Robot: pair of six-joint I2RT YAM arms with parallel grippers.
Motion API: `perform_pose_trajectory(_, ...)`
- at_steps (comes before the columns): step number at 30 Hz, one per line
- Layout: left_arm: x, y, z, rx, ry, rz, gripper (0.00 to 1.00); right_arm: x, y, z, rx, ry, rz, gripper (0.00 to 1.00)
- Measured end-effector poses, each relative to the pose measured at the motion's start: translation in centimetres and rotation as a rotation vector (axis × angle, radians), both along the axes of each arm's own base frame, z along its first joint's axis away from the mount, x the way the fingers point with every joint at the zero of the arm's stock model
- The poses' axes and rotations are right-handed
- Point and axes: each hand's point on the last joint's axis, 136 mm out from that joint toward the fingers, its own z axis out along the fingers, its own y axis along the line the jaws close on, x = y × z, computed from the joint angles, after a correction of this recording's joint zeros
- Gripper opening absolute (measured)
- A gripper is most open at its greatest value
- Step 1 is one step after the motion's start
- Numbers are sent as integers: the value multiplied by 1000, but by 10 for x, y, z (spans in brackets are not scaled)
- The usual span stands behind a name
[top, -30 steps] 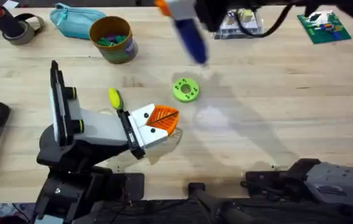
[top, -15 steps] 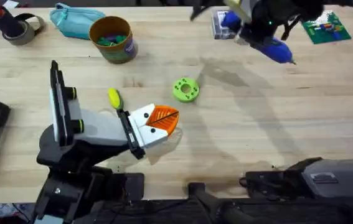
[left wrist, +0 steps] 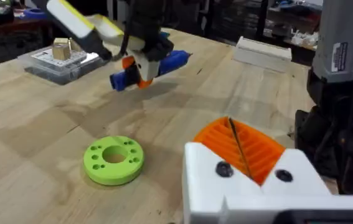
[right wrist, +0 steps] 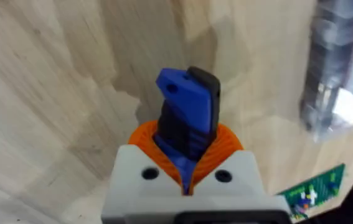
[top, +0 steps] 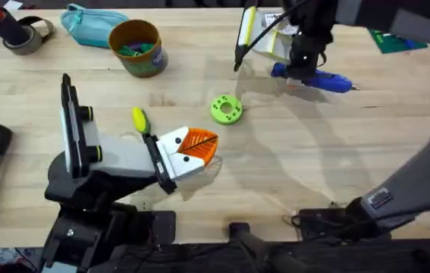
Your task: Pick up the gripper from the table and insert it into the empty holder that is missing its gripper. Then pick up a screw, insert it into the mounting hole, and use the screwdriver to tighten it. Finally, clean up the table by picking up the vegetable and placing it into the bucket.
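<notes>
The blue screwdriver (top: 319,79) lies level at the far side of the table, tip pointing right. It is low over the wood, and I cannot tell if it touches. My right gripper (top: 296,67) is shut on its back end (right wrist: 187,115), which also shows in the left wrist view (left wrist: 164,62). My left gripper (top: 199,146), white with orange pads (left wrist: 251,146), hovers shut near the table's middle. A green disc with holes (top: 226,109) sits just beyond it. A small yellow vegetable (top: 139,119) lies beside the left arm. The mustard bucket (top: 136,47) stands at the far left.
A teal pouch (top: 89,23) and a tape roll (top: 22,35) lie far left of the bucket. A clear plastic box (top: 274,44) sits just behind the screwdriver. A green circuit board (top: 395,38) lies at the far right.
The right arm swung the screwdriver from a tilted pose high over the far middle to the right, then brought it down level by the clear box. The left arm stayed still.
</notes>
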Motion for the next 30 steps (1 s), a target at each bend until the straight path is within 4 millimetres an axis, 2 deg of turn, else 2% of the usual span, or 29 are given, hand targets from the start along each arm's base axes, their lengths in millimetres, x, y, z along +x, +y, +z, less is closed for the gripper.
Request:
perform_pose_trajectory(6, 0, 0, 0, 0, 1, 0, 17, -2, -1, -23, -22, 55, 6, 24)
perform_pose_trajectory(13, 0, 0, 0, 0, 0, 0, 17, 0, -1, -24, -22, 54, 7, 24)
perform_pose_trajectory(14, 0, 0, 0, 0, 0, 0, 17, 0, -1, -24, -22, 53, 6, 39)
perform_pose_trajectory(15, 0, 0, 0, 0, 0, 0, 23, -1, -1, -24, -23, 53, 4, 126)
perform_pose_trajectory(16, 0, 0, 0, 0, 0, 0, 62, -1, -2, -24, -27, 55, 6, 285)
perform_pose_trajectory(17, 0, 0, 0, 1, -4, 0, 179, -1, -3, -24, -33, 55, 7, 430)
perform_pose_trajectory(20, 0, 0, 0, 1, -5, 1, 642, -1, -5, -24, -41, 49, -10, 870)
perform_pose_trajectory(21, 0, 0, 0, 1, -5, 1, 796, -1, -5, -23, -41, 47, -19, 963)
perform_pose_trajectory(22, 0, 0, 0, 1, -4, 1, 931, -1, -5, -23, -38, 42, -35, 988)
perform_pose_trajectory(23, 0, 0, 0, 0, -2, 1, 971, -1, -5, -23, -36, 37, -52, 995)
perform_pose_trajectory(27, 0, 0, 1, -1, -3, 1, 986, -2, -6, -22, -21, 17, -127, 995)
perform_pose_trajectory(30, 0, 0, 3, -4, -17, 1, 986, -1, -4, -10, 3, -26, -182, 995)
